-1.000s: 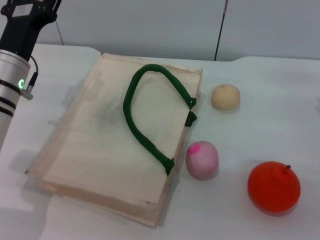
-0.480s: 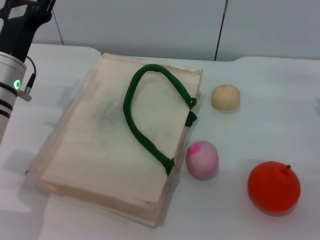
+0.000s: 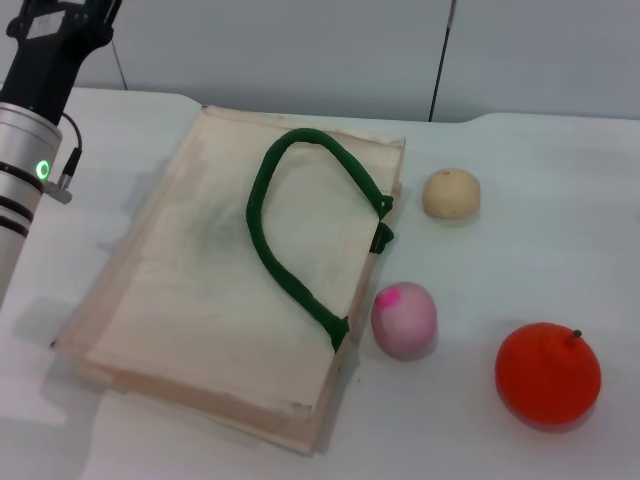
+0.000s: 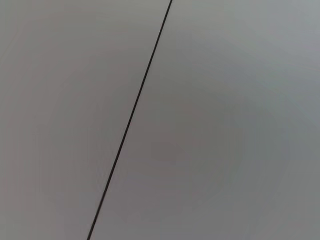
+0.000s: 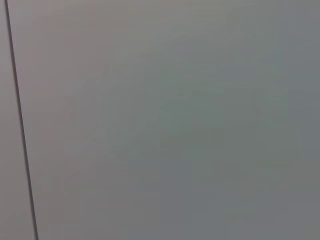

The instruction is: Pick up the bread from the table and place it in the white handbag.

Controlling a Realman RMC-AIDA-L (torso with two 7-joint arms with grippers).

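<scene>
White handbag (image 3: 230, 290) lies flat on the counter (image 3: 540, 210); no striped bread visible, risking a wrong pick; left end effector (image 3: 60, 15) state unclear.

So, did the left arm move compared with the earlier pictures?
Yes, slightly: the left arm shifted left, then back right toward the white handbag, which stayed put.

The white handbag (image 3: 215, 290) lies flat on the table (image 3: 520, 200), its green handle (image 3: 290, 230) looped on top.
</scene>
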